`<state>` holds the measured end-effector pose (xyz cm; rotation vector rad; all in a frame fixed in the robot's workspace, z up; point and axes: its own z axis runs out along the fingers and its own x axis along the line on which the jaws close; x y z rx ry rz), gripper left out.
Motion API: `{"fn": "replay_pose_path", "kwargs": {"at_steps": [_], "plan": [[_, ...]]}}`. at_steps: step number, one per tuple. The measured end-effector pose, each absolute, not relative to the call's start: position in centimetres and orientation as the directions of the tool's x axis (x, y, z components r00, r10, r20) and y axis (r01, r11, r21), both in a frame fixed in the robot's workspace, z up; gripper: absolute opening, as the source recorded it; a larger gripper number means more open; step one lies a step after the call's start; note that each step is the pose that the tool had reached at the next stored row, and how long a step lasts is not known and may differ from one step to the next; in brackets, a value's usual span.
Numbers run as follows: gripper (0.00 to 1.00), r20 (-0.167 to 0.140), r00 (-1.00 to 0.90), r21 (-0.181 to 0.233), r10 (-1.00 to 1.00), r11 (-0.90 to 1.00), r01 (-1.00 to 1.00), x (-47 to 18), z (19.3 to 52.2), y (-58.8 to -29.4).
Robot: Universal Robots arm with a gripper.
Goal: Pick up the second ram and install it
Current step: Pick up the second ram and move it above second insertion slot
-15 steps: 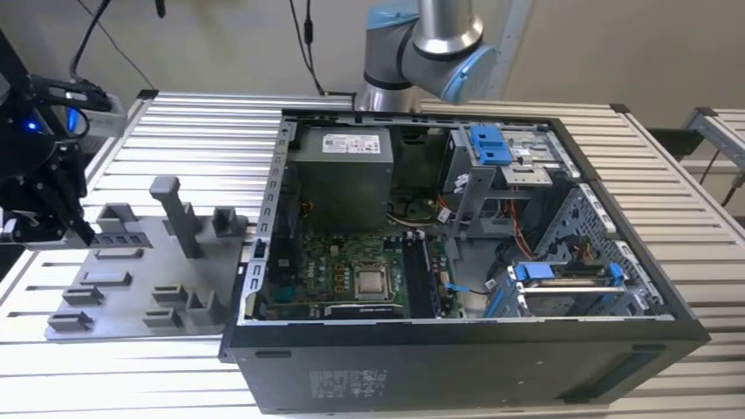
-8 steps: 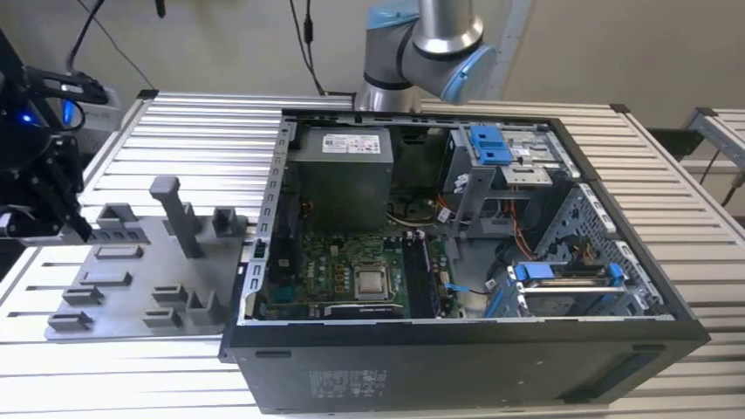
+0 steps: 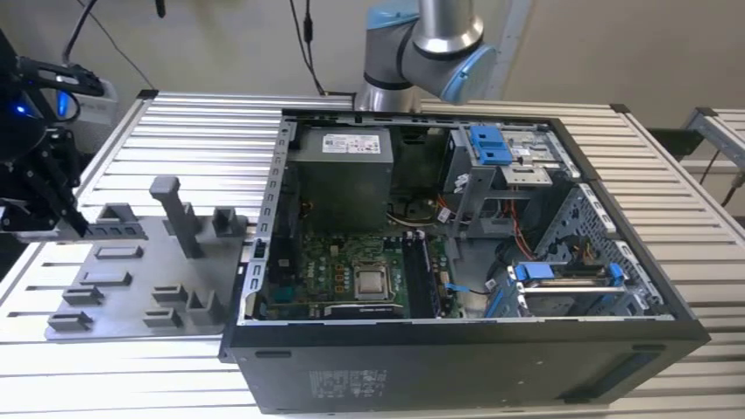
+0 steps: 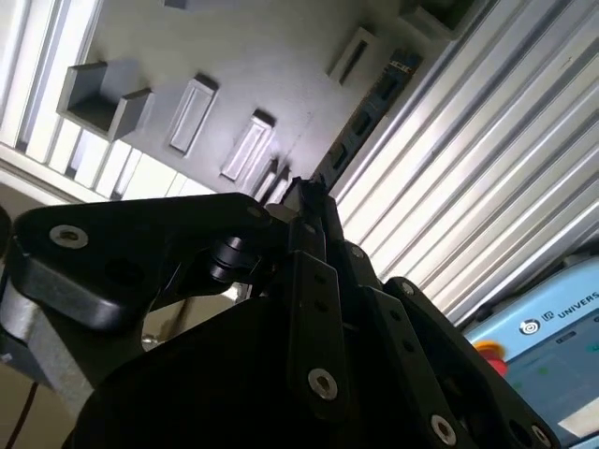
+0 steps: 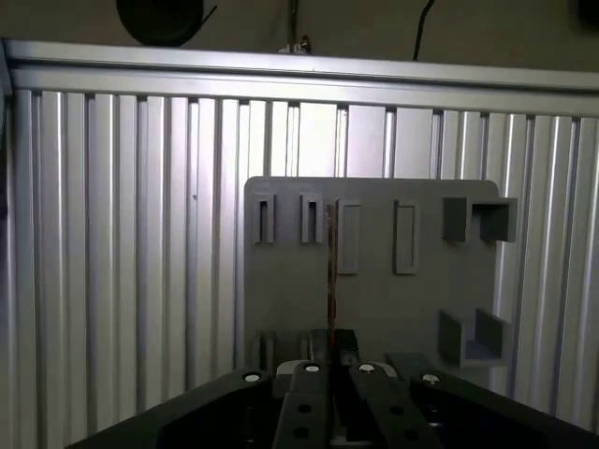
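Observation:
The second ram (image 4: pixel 379 98) is a thin dark stick with small chips, and my gripper (image 4: pixel 304 201) is shut on it near its middle. In the first wrist view the second ram (image 5: pixel 330 271) shows edge-on as a narrow line running out from the gripper (image 5: pixel 330 351) over the grey tray (image 5: pixel 374 309). In the exterior view the gripper (image 3: pixel 76 229) is at the far left, with the second ram (image 3: pixel 117 231) sticking out over the tray's (image 3: pixel 128 288) far left corner. How high it hangs above the tray I cannot tell.
An open computer case (image 3: pixel 466 367) lies in the middle of the ribbed metal table (image 3: pixel 187 122), right of the tray. Its motherboard (image 3: pixel 338 271) faces up, with long slots (image 3: pixel 420 266) beside the processor socket. Upright posts (image 3: pixel 174 209) rise from the tray. The arm's base (image 3: pixel 420 52) stands behind the case.

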<state>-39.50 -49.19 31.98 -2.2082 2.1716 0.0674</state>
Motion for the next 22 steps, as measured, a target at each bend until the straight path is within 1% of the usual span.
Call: {"fn": "replay_pose_path", "kwargs": {"at_steps": [22], "plan": [[0.14,-0.062,0.017,-0.001,-0.998,-0.017,-1.0,-39.5,34.2,-49.2]]}}
